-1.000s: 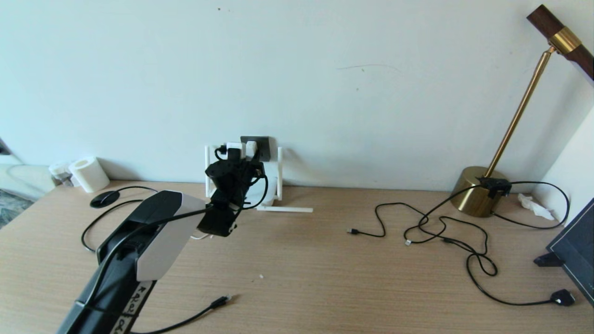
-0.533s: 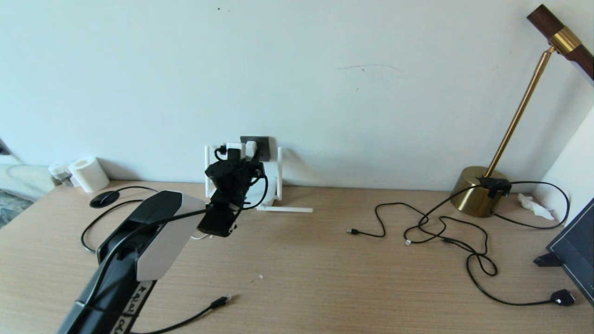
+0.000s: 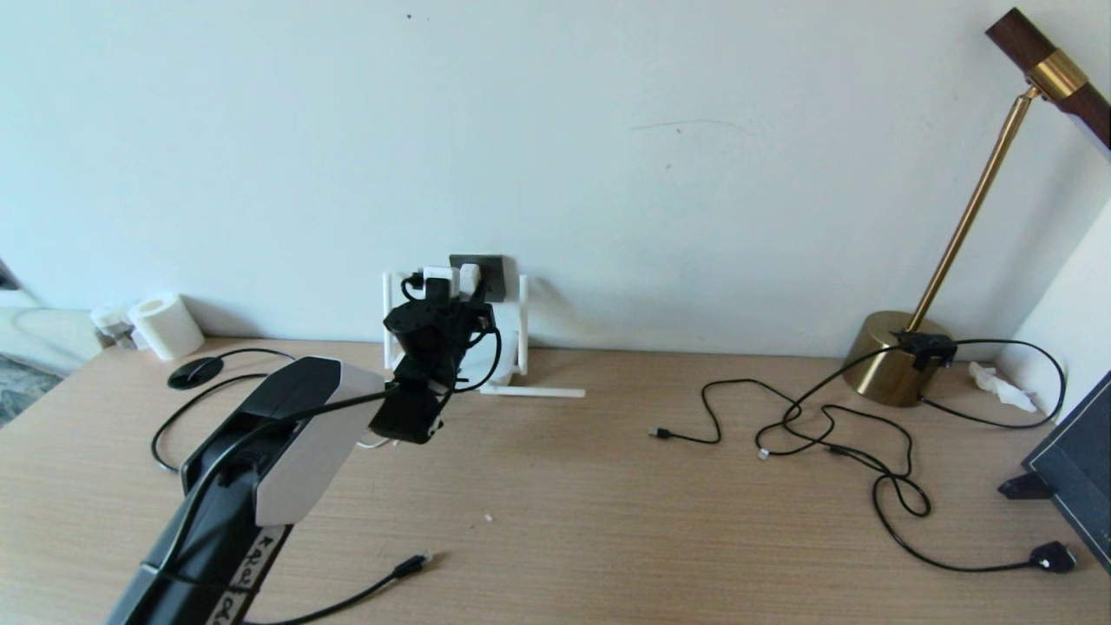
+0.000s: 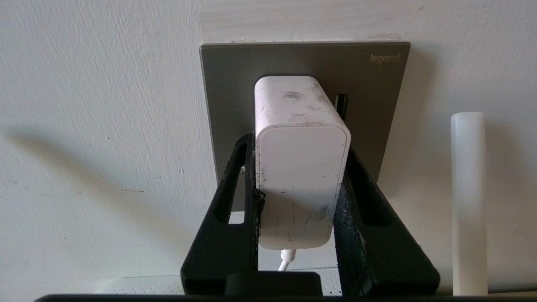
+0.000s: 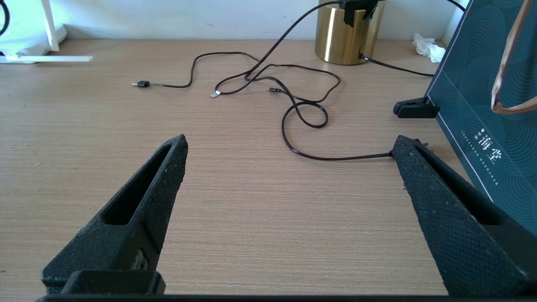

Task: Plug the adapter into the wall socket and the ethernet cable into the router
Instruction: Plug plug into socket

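Observation:
The white adapter (image 4: 300, 167) sits pressed against the dark grey wall socket (image 4: 369, 96), its thin white cord hanging below. My left gripper (image 4: 300, 144) is shut on the adapter, one black finger along each side. In the head view the left gripper (image 3: 460, 291) is raised at the wall socket (image 3: 490, 271), hiding much of the white router (image 3: 508, 347) standing below. The ethernet cable (image 3: 347, 599) lies on the desk near the front edge, its clear-tipped plug (image 3: 417, 562) pointing right. My right gripper (image 5: 290, 141) hovers open over bare desk, holding nothing.
Thin black cables (image 3: 825, 434) sprawl across the right half of the desk, toward a brass lamp base (image 3: 894, 360). A dark teal box (image 3: 1076, 469) stands at the right edge. One router antenna (image 3: 531, 392) lies flat on the desk. A paper roll (image 3: 165, 325) sits far left.

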Tool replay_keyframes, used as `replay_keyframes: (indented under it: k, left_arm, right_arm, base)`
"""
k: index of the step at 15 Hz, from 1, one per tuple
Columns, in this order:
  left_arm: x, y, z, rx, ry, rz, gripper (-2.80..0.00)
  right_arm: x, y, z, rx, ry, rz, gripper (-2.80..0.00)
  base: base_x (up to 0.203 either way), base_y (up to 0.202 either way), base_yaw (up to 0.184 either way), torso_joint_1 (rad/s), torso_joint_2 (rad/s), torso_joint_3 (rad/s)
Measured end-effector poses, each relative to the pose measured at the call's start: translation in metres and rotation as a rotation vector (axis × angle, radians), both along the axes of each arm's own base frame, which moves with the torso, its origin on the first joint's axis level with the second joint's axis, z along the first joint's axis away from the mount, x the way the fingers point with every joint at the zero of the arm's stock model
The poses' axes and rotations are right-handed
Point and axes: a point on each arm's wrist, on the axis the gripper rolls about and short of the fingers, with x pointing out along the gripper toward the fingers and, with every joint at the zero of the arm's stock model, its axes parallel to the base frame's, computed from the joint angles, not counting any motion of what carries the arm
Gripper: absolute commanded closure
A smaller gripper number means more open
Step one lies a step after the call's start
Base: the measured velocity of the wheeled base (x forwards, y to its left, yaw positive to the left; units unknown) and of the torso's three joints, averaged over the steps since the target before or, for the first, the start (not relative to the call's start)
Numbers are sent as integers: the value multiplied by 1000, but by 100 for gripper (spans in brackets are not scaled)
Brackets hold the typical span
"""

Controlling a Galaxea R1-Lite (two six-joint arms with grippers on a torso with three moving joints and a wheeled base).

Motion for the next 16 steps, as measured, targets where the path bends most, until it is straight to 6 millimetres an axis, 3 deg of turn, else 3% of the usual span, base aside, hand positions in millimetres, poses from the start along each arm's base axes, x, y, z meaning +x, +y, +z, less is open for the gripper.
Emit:
replay_keyframes:
  k: [4, 5, 16]
  left_arm:
    - [-1, 0, 0, -1, -4, 0, 0]
    - [-1, 0, -1, 0, -1, -1, -280]
    - [-2, 1, -4, 1, 1, 1, -280]
  right_arm:
    - [0, 0, 0, 1, -1, -1, -280]
    - [0, 0, 0, 1, 0, 0, -280]
    - [0, 0, 0, 0, 0, -1, -280]
  base:
    - [0, 0, 0, 0, 0, 0]
    - [0, 0, 0, 0, 0, 0]
    - [0, 0, 0, 0, 0, 0]
